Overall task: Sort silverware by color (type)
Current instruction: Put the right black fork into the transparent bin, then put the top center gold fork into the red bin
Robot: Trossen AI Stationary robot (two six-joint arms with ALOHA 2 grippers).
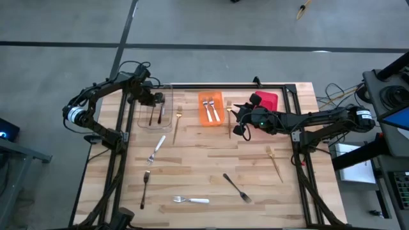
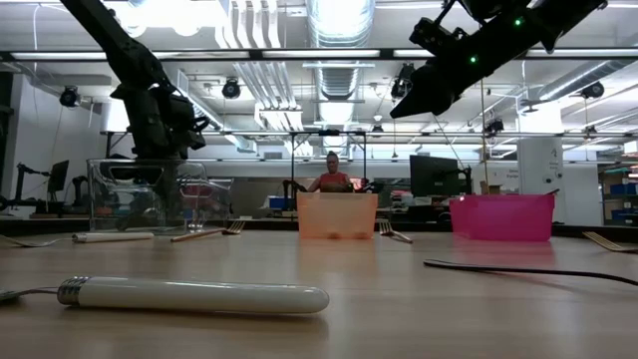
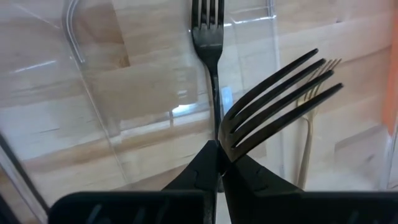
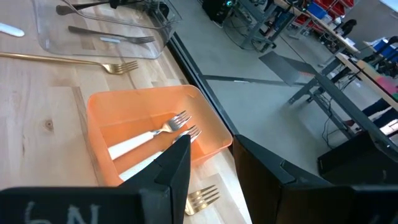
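Forks are going into bins by kind. The left claw, clamped shut on a dark fork, hangs over the clear bin where another dark fork already lies. Two white-handled forks sit in the orange bin; the right claw hovers just beside it, parted and empty. The red bin stands beyond. Gold fork lies between bins, others well apart on the open desk.
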